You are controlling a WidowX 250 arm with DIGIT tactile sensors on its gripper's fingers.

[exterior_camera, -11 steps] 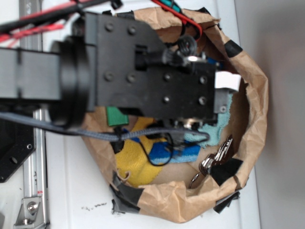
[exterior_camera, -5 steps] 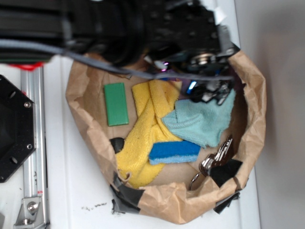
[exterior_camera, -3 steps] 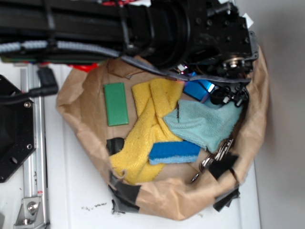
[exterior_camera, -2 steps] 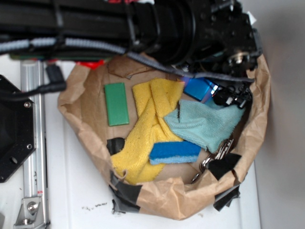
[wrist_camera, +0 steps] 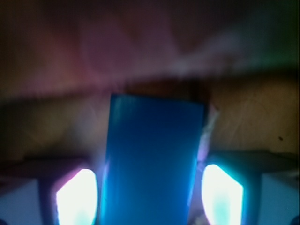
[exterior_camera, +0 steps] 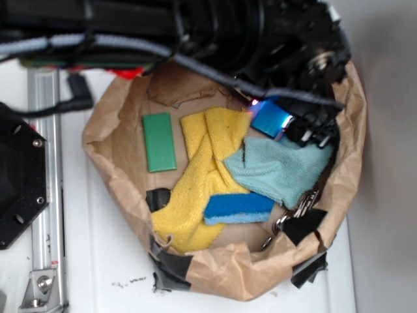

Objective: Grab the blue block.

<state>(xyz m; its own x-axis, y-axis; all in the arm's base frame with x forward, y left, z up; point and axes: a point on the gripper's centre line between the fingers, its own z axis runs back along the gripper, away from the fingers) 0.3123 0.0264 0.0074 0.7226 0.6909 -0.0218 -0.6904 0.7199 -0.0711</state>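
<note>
**Blue block sits between the fingers at the bag's far corner**

From where I stand, the black robot arm's gripper point(exterior_camera: 296, 124) hangs over the upper right corner of the crumpled brown paper bag point(exterior_camera: 117, 176) that lies open on the white counter point(exterior_camera: 98, 280). The smooth, flat, medium-blue rectangular block point(exterior_camera: 272, 119) is right there under it, on the bag's floor near the right wall and just above the light teal cloth point(exterior_camera: 280, 171).

In the wrist view the block point(wrist_camera: 150, 161) fills the gap between the two glowing fingers point(wrist_camera: 77, 197), one on each long side. They look close against its edges, but the glare hides the contact, so I cannot tell whether they pinch it or merely straddle it. I would guess the gripper has been lined up this way so that the fingers close across the block's narrow width, the easier span to grip.

The block's long axis runs straight away from the wrist camera, with its far short end toward the bag wall. From outside it lies flat, skewed at a slant to the bag.

The rough blue sponge point(exterior_camera: 238, 208) and the green rectangular block point(exterior_camera: 159, 142) lie well apart from it; the yellow towel is right beside it.
</note>
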